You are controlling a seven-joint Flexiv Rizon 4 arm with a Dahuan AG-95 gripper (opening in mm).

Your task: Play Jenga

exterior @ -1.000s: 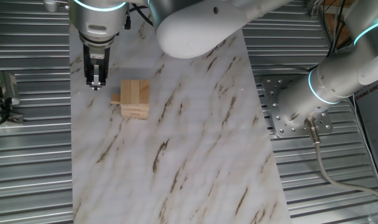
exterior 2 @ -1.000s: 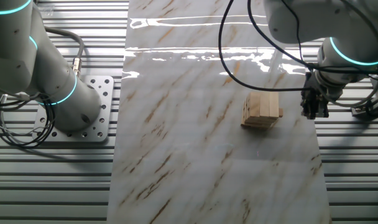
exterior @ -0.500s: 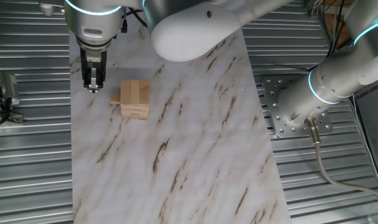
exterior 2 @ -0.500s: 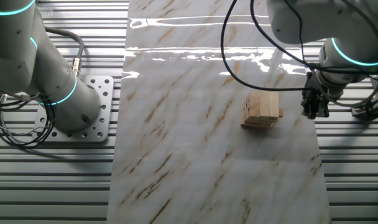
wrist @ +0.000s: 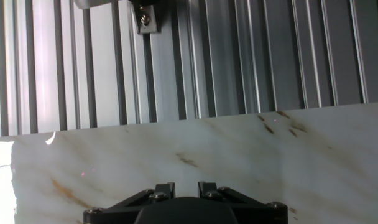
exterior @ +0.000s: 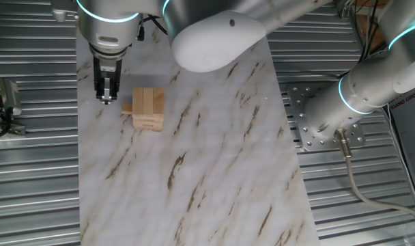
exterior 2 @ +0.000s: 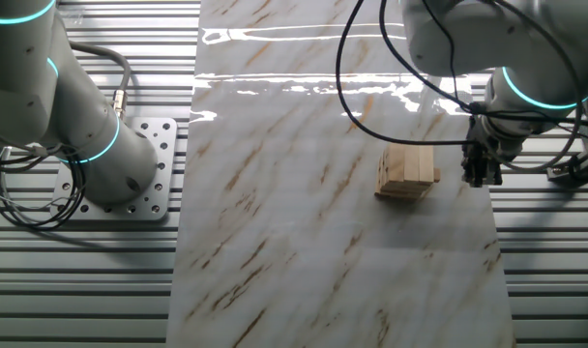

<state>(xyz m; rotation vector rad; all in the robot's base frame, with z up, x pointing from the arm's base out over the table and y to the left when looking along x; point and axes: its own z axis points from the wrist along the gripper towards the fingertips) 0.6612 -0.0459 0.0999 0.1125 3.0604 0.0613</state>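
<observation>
My hand camera shows marble sheet (wrist: 239,155) and slatted metal, while the fixed views show my narrowly closed, empty gripper (exterior: 106,98) beside the pale Jenga stack (exterior: 147,108), one low block jutting out.

Jenga (exterior: 147,108): small stack of pale natural-wood blocks, standing upright on the marbled bench (exterior: 194,178). Top layer is three blocks side by side, long axes parallel. Layers below run crosswise to it; their end grain and side faces show as stripes on the stack's side in the other fixed view (exterior 2: 407,172). One lower block sticks out a little past the side of the stack that faces the bench's near edge. Stack sits close to that edge, toward one end of the bench. Not seen in the hand view.
</observation>
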